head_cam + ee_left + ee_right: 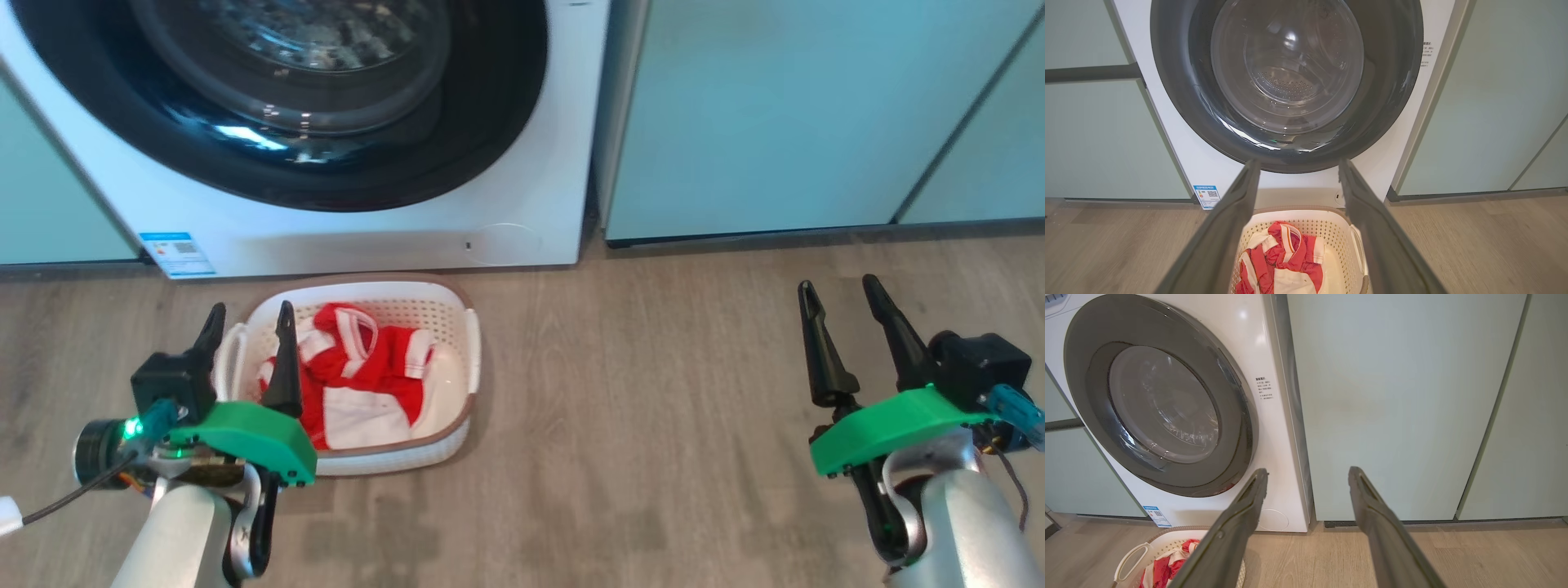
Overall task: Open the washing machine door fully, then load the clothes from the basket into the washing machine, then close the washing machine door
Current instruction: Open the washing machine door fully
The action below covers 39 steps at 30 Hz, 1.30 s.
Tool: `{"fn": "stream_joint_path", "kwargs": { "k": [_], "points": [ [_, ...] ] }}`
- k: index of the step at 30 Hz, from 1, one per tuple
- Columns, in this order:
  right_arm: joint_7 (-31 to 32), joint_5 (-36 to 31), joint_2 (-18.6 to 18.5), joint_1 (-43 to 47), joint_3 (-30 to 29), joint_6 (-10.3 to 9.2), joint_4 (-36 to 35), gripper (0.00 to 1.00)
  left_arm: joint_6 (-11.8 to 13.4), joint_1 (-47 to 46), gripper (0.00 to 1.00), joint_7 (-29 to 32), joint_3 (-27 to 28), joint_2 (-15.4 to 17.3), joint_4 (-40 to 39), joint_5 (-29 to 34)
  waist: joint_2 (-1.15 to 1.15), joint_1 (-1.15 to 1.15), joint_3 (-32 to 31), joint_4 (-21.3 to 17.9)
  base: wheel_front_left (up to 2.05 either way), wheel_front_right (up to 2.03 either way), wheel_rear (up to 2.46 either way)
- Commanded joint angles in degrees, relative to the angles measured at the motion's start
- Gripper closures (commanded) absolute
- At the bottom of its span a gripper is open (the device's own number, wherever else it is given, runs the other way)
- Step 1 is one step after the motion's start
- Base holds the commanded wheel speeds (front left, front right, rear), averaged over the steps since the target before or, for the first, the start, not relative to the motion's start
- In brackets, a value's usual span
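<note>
Pale teal cabinets (775, 114) are standing with doors shut, their bases meeting a grey-brown wood-grain floor (653, 425).

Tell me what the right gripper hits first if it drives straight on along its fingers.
Probably the teal cabinet, near its edge beside the washing machine. The open right gripper has nothing between it and that panel, though depth is hard to judge.

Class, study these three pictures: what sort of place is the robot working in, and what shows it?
Most likely a home laundry or utility corner: a white front-loading washing machine set between pale teal cabinets, with a basket of red and white clothes on the wood-look floor before it.
</note>
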Motion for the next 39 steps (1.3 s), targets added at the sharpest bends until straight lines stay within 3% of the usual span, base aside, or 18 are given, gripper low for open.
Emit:
{"fn": "stream_joint_path", "kwargs": {
  "k": [1, 9, 38, 39],
  "points": [
    [-0.7, 0.3, -0.2, -1.2, 1.0, -0.01, -1.8, 0.0, 0.0, -3.9, 0.0, -0.6, 2.2, 1.4, -2.1, -0.2, 0.0, 0.0, 0.1, -0.1, 0.95, 0.95, -1.89],
    [-1.2, 0.5, -0.2, -1.3, 1.0, -0.01, -1.5, 0.0, -0.1, -3.7, 0.0, -1.0, 1.5, 2.0, -2.8, 0.2, 0.0, 0.0, 0.4, -0.4, 0.59, 0.59, -1.18],
    [-2.1, 2.3, -0.1, -1.8, 1.6, -0.01, -0.8, 0.0, 1.0, -3.7, 0.0, -0.9, 1.1, 2.5, -3.6, -0.9, 0.0, 0.0, 1.2, -0.4, 0.0, 0.0, 0.0],
    [-2.0, 2.5, -0.1, -1.9, 1.7, -0.01, -0.7, 0.31, 1.1, -3.7, 0.0, -0.9, 1.1, 2.5, -3.6, -0.9, 0.0, 0.0, 1.2, -0.4, 0.0, 0.0, 0.0]
  ]
}}
